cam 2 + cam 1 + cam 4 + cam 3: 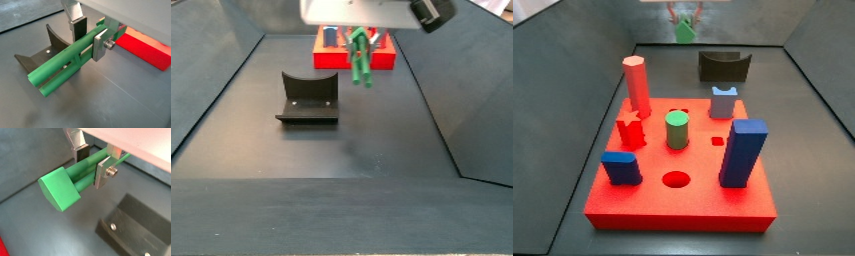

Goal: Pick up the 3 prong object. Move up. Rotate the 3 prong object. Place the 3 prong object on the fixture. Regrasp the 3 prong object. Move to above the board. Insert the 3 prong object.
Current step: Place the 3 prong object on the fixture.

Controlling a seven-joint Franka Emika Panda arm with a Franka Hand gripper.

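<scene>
Dark grey floor (318,160) with low walls holds everything you need to see. Your end effector (90,37) is up in the air, and its flat silver fingers (100,45) are squeezed tight on the long green bar with a solid block at one end and long prongs at the other, the 3 prong object (63,67). The bar is off the floor and touches nothing else.

I think you are at the turning step. In a side view the 3 prong object (360,55) is held about level. The dark grey-black block with a curved notch in its top, the fixture (309,97), sits on the floor near the bar, lower down and off to one side. Next you need to finish the turn, then bring the bar over that notch and lower it slowly so it lies in the curve.

A wrist view shows the solid end block (59,189) very clearly. No other view shows that so well. A side view shows the whole big flat red board (680,195) with its red, blue and green pegs, and a small red square hole (718,141) that may be where the bar goes. There the bar (684,30) is tiny at the far end, well apart from the board.
</scene>
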